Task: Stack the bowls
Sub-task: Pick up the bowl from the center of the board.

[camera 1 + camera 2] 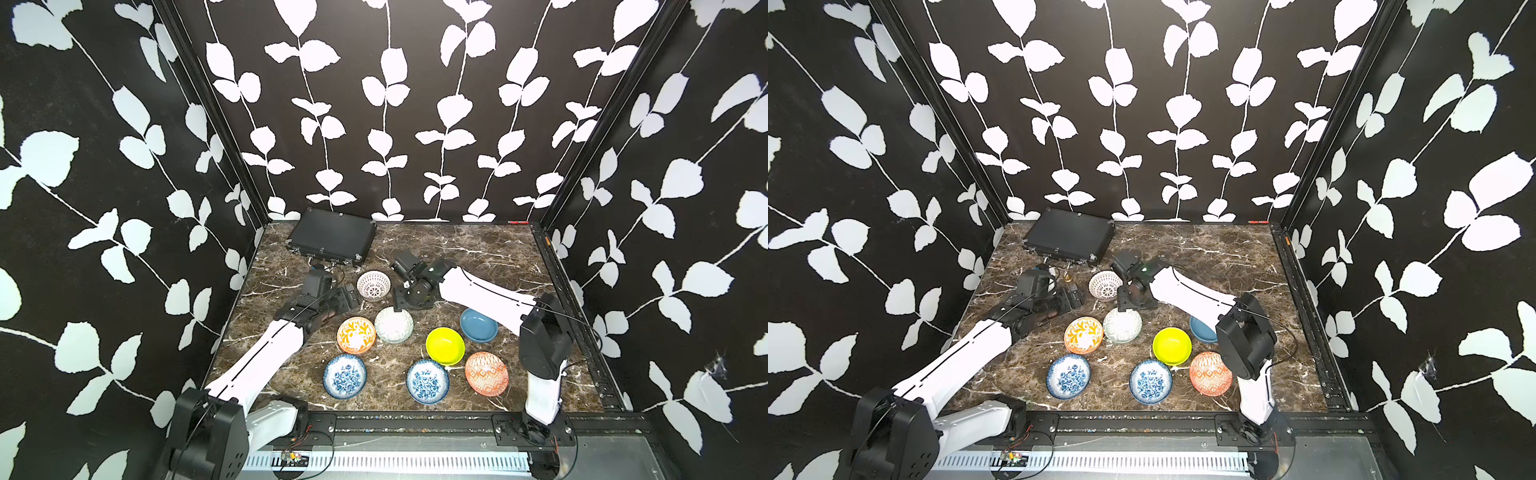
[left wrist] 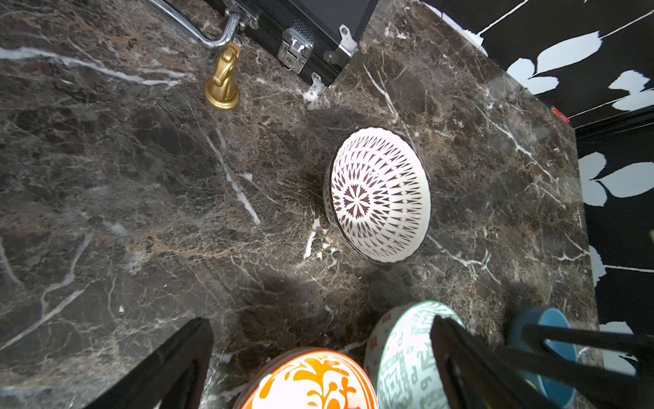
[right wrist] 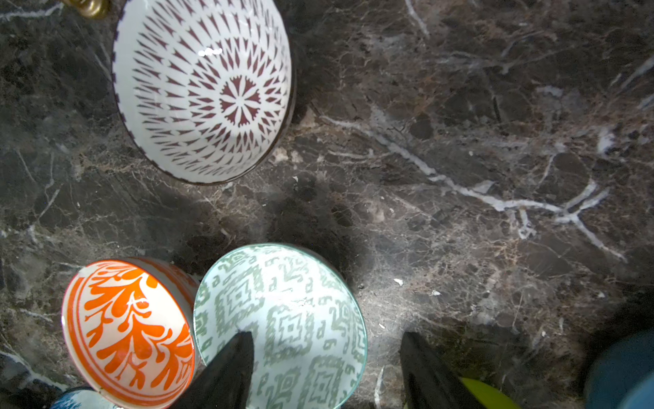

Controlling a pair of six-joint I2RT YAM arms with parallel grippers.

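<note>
Both top views: eight bowls sit singly on the desk [image 1: 478,257], none stacked. The maroon bowl [image 1: 373,285] is farthest back. The green bowl [image 1: 394,325] is just beside the leaf bowl [image 1: 356,335]. A floral bowl [image 1: 345,376] and a second floral bowl [image 1: 427,381] are in front, with the yellow bowl [image 1: 445,345], blue bowl [image 1: 478,325] and diamond bowl [image 1: 486,373] toward the right arm. In a top view that arm hides part of the blue bowl [image 1: 1200,330]. The case [image 1: 332,237] is at the back. The left hand [image 1: 351,296] is beside the maroon bowl and the right hand [image 1: 400,306] is at the green bowl's far edge; fingers are hard to make out here.

Left wrist: the left hand [image 2: 320,320] is spread wide and holds nothing. The leaf and green bowls are cut off. A gold knight [image 2: 223,78] stands by the case handle.

Right wrist: the right hand [image 3: 327,334] has its fingers apart, straddling the green bowl's rim. Contact is unclear. The yellow and blue bowls are only slivers.
</note>
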